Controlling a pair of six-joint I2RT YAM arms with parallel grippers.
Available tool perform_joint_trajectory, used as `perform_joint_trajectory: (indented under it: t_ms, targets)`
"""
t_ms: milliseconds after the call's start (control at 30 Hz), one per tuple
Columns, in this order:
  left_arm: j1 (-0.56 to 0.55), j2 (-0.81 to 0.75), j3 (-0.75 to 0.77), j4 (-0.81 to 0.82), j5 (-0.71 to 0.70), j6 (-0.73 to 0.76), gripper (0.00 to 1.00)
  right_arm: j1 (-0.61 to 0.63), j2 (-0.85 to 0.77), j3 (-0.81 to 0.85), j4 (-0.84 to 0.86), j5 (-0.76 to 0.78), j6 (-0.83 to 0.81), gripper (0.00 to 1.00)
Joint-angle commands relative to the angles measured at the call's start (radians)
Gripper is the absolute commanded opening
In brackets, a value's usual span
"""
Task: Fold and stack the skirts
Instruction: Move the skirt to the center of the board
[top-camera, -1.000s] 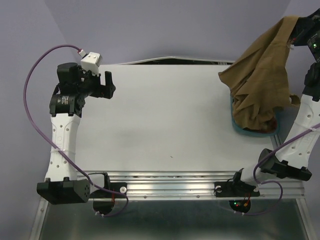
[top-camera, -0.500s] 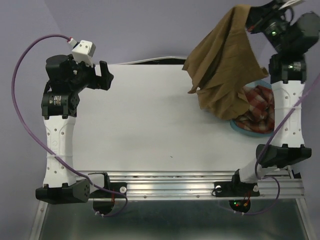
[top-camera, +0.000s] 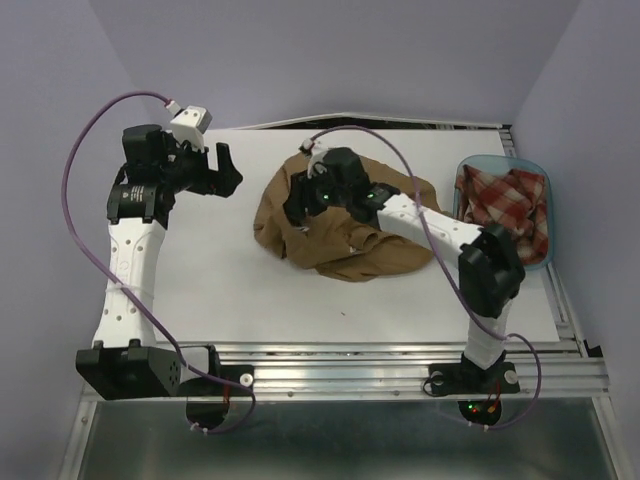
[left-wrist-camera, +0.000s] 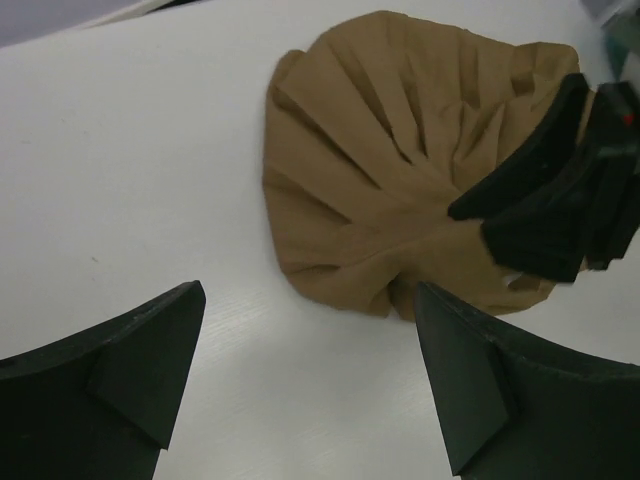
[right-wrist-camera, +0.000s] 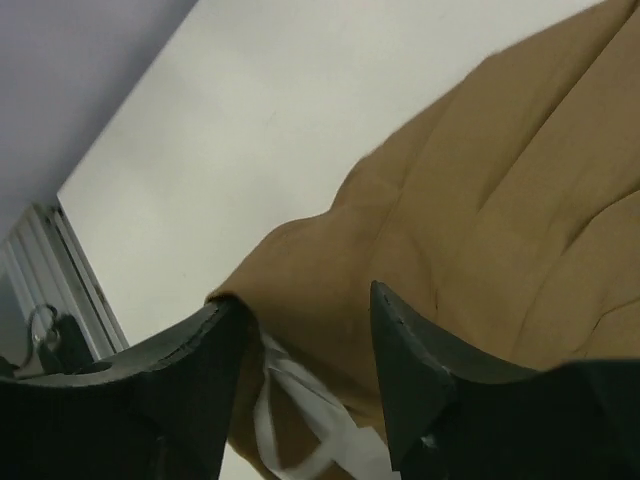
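One white table (top-camera: 200, 280) with two robot arms bolted at its near edge. There are two skirts. One tan-brown skirt (top-camera: 345, 240) lies in a crumpled, pleated heap near the table's middle. One red-and-cream plaid skirt (top-camera: 505, 205) sits bunched inside one translucent blue tub (top-camera: 471, 165) at the far right edge. The right gripper (top-camera: 298, 208) is above the left part of the tan heap, fingers parted, with cloth and one white ribbon loop (right-wrist-camera: 290, 420) showing in the gap. The left gripper (top-camera: 222, 170) hovers over bare table left of the tan skirt, spread wide and holding nothing
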Motion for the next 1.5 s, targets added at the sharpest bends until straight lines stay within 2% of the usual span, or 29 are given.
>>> perform_joint_trajectory:
  t_ms: [0,67,133,200,233,300,367,433,467,533,567,733,967,1300,1467]
  targets:
    - [0.000,0.029,-0.054,0.034,0.047,-0.001,0.96,0.048,0.075,0.105,0.074,0.040,-0.077,0.81]
    - [0.006,0.038,-0.074,0.026,0.049,0.016,0.96,0.048,0.109,0.187,-0.025,0.060,-0.148,0.89]
    - [0.013,0.041,-0.086,0.020,0.053,0.035,0.96,0.048,0.101,0.225,-0.059,0.086,-0.221,0.94]
    - [0.017,0.052,-0.097,0.012,0.055,0.067,0.96,0.048,0.061,0.258,-0.193,0.145,-0.308,0.98]
    - [0.020,0.058,-0.102,0.003,0.053,0.073,0.96,0.048,0.014,0.249,-0.262,0.169,-0.342,0.98]
    - [0.020,0.084,-0.100,-0.032,0.073,0.113,0.94,0.022,-0.053,0.148,-0.293,0.218,-0.370,0.98]
    - [0.019,0.104,-0.103,-0.060,0.102,0.154,0.91,-0.010,-0.133,0.043,-0.296,0.223,-0.362,0.95]
    - [0.014,0.127,-0.109,-0.089,0.101,0.209,0.86,-0.068,-0.225,-0.087,-0.320,0.215,-0.341,0.87]
    - [-0.004,0.141,-0.105,-0.121,0.075,0.229,0.84,-0.109,-0.264,-0.153,-0.334,0.188,-0.339,0.82]
    - [-0.023,0.146,-0.097,-0.146,0.052,0.282,0.83,-0.143,-0.301,-0.222,-0.350,0.155,-0.312,0.79]
    - [-0.068,0.143,-0.091,-0.152,0.011,0.307,0.83,-0.152,-0.331,-0.256,-0.350,0.123,-0.325,0.75]
    - [-0.167,0.182,-0.040,-0.181,-0.129,0.361,0.83,-0.153,-0.371,-0.403,-0.350,0.068,-0.381,0.70]
    - [-0.341,0.247,-0.017,-0.203,-0.277,0.427,0.82,-0.153,-0.338,-0.448,-0.342,0.083,-0.402,0.66]
    - [-0.395,0.304,-0.017,-0.209,-0.349,0.443,0.81,-0.162,-0.223,-0.437,-0.276,0.144,-0.385,0.58]
    - [-0.400,0.300,-0.065,-0.203,-0.399,0.461,0.81,-0.162,-0.206,-0.431,-0.271,0.172,-0.399,0.54]
